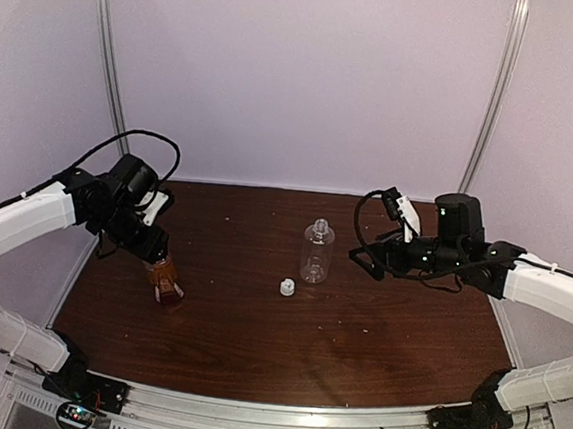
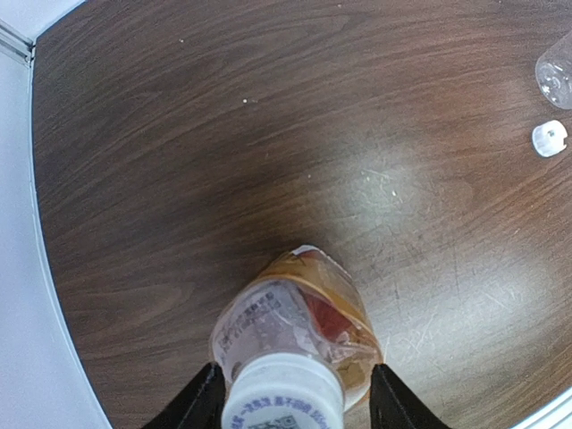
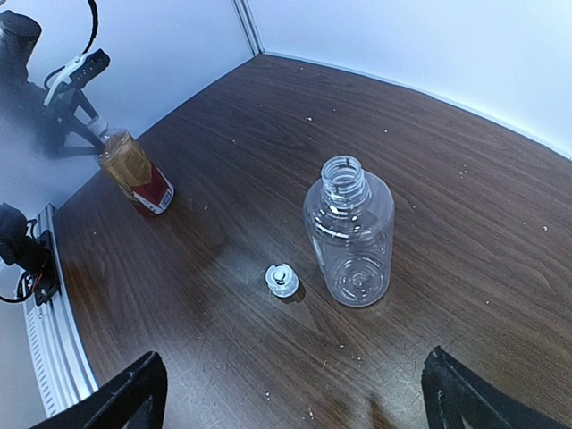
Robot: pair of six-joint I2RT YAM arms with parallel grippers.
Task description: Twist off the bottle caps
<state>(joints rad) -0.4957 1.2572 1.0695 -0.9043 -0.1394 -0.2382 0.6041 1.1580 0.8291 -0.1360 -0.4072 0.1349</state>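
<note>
The amber bottle (image 1: 167, 284) with a red label stands tilted at the table's left, its white cap (image 2: 284, 393) on. My left gripper (image 1: 157, 255) is closing on its shoulder just below the cap, one finger on each side (image 2: 295, 407). The clear bottle (image 1: 316, 250) stands upright mid-table with an open neck. Its white cap (image 1: 286, 288) lies loose on the table just in front and left of it. My right gripper (image 1: 366, 254) is open and empty, hovering to the right of the clear bottle (image 3: 350, 237), with the loose cap (image 3: 282, 280) ahead of it (image 3: 295, 402).
The dark wooden table (image 1: 376, 333) is flecked with small crumbs. White walls close it in at the back and sides. A metal rail (image 1: 279, 415) runs along the near edge. The left table edge (image 2: 36, 223) lies close to the amber bottle.
</note>
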